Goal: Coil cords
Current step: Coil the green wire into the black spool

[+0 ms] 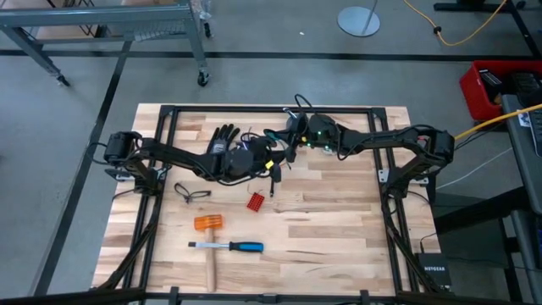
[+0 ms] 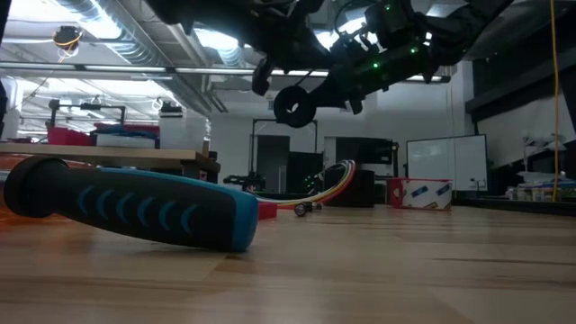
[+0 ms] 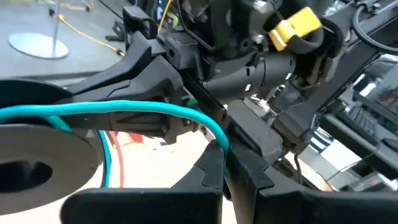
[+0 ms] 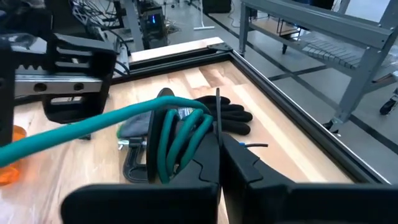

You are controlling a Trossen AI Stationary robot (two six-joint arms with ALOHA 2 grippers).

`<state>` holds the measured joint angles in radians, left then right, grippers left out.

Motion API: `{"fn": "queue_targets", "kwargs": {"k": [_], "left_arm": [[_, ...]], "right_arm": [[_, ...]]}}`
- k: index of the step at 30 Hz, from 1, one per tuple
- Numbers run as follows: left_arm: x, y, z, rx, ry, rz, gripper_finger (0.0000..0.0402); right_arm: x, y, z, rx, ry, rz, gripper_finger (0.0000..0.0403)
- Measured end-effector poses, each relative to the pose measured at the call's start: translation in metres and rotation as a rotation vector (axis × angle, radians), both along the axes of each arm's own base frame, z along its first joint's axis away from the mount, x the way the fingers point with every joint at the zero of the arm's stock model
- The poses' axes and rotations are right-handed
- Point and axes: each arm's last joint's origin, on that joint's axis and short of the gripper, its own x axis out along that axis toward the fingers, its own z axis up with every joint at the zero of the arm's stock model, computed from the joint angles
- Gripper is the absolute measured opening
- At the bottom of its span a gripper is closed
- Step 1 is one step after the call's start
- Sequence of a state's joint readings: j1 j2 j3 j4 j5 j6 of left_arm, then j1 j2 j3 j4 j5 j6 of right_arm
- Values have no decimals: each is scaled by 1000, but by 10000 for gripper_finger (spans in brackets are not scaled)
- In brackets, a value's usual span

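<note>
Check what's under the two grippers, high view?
Black glove partly under the left gripper; teal cord coiled in the right gripper. Arms hide the table below.

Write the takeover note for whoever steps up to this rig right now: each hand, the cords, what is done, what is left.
Left hand: raised over the table's far middle, shut on the teal cord.
Right hand: close beside it, shut on the same teal cord, which loops several times at its fingers.
Other cords: a coloured bundle arcs over the table in the low view; whether either hand holds it cannot be told.
Black glove lies on the table beneath the hands.
Done: coiling of the teal cord started, a few loops formed.
Left: finish that coil, set it down, coil the remaining strands.
</note>
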<state>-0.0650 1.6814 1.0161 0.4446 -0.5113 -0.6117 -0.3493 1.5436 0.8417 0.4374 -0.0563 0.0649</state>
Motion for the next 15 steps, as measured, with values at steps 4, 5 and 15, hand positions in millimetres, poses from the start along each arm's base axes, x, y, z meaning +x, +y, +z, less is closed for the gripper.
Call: {"fn": "queue_targets", "kwargs": {"k": [4, 5, 15], "left_arm": [[-1, -5, -1, 17, 18, 0, 0], [-1, -6, -4, 17, 47, -15, 0], [-9, -17, -24, -21, 210, 11, 0]], "right_arm": [[-1, -3, 1, 27, -20, 13, 1], [0, -3, 4, 47, -48, 10, 1], [2, -2, 14, 54, -141, 71, 1]]}}
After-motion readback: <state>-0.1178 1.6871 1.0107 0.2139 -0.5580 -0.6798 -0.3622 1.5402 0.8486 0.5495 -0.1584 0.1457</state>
